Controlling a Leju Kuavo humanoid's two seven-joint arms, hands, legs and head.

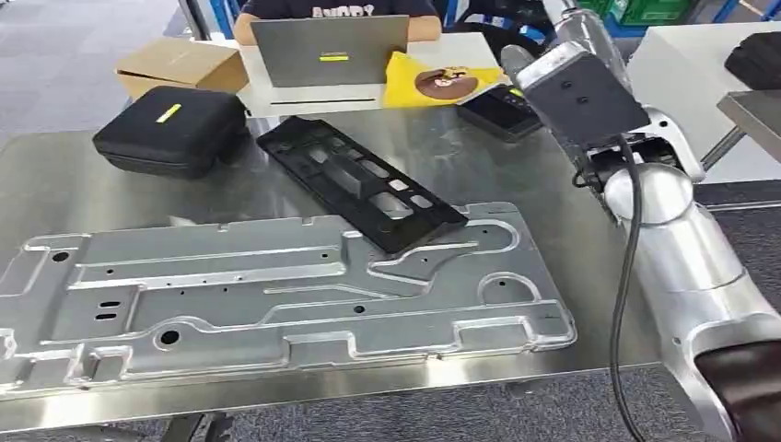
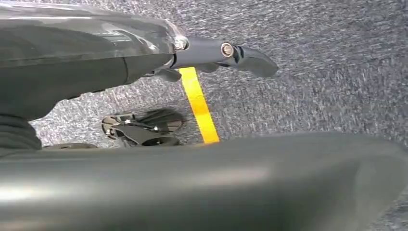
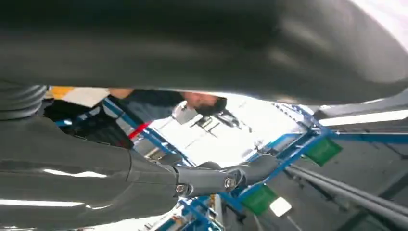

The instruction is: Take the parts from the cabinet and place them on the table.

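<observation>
I am looking at the black frame [image 1: 361, 184] lying across the metal plate [image 1: 276, 295] on the table [image 1: 553, 239], judging it light, stiff, best held by a long edge, my right hand [image 3: 211, 179] and left hand [image 2: 221, 53] holding nothing, fingers stretched out.

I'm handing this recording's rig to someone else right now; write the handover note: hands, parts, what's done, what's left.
Left hand: hangs over the carpet, fingers extended, holding nothing.
Right hand: raised beyond the table's far right; nothing in the fingers that show.
Parts: the large silver stamped panel lies flat on the metal table; the black plastic frame lies behind it, its near end overlapping the panel.
Done: both of these parts are on the table.
Left: the cabinet is out of sight, so check it for remaining parts.
</observation>
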